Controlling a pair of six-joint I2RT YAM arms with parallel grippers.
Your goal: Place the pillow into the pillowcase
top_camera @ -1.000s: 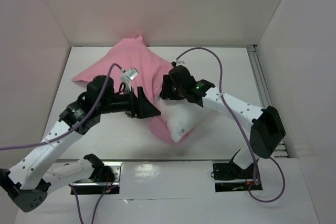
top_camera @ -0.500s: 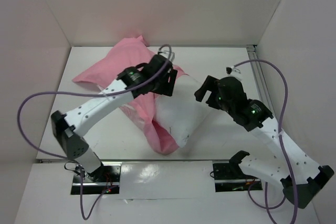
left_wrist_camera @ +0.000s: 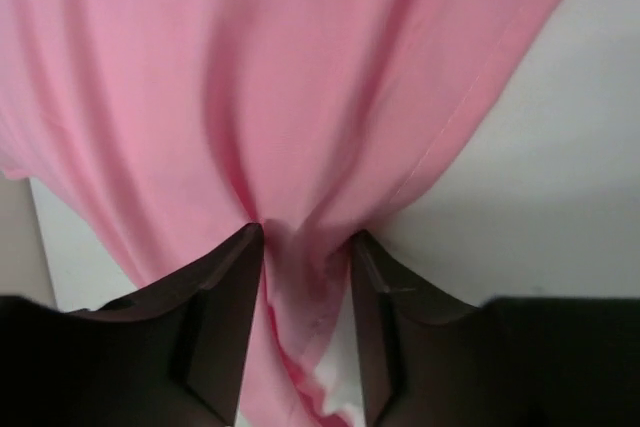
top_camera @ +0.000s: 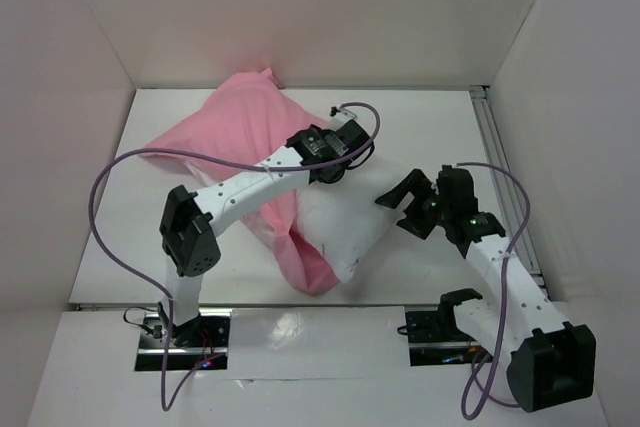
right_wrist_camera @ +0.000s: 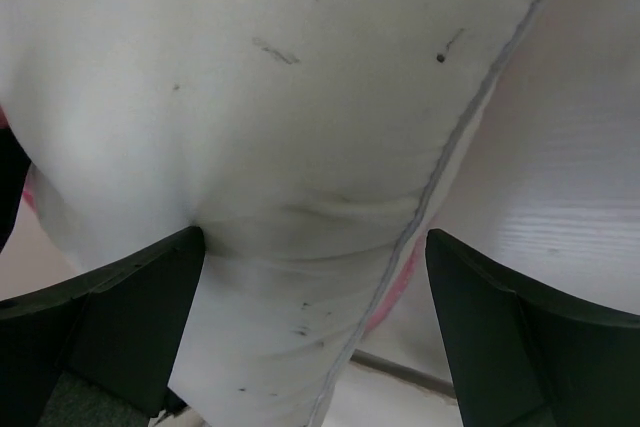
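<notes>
The left gripper (left_wrist_camera: 305, 235) is clamped on a bunched fold of the pink pillowcase (left_wrist_camera: 250, 67), and the cloth fans out wide beyond its fingers. The right gripper (right_wrist_camera: 312, 237) is spread wide, with the white pillow (right_wrist_camera: 250, 67) bulging between its fingers. Seen from above, the pillow lies between the two grippers on the white table (top_camera: 430, 127). Pink cloth covers the part of it nearest the left gripper.
</notes>
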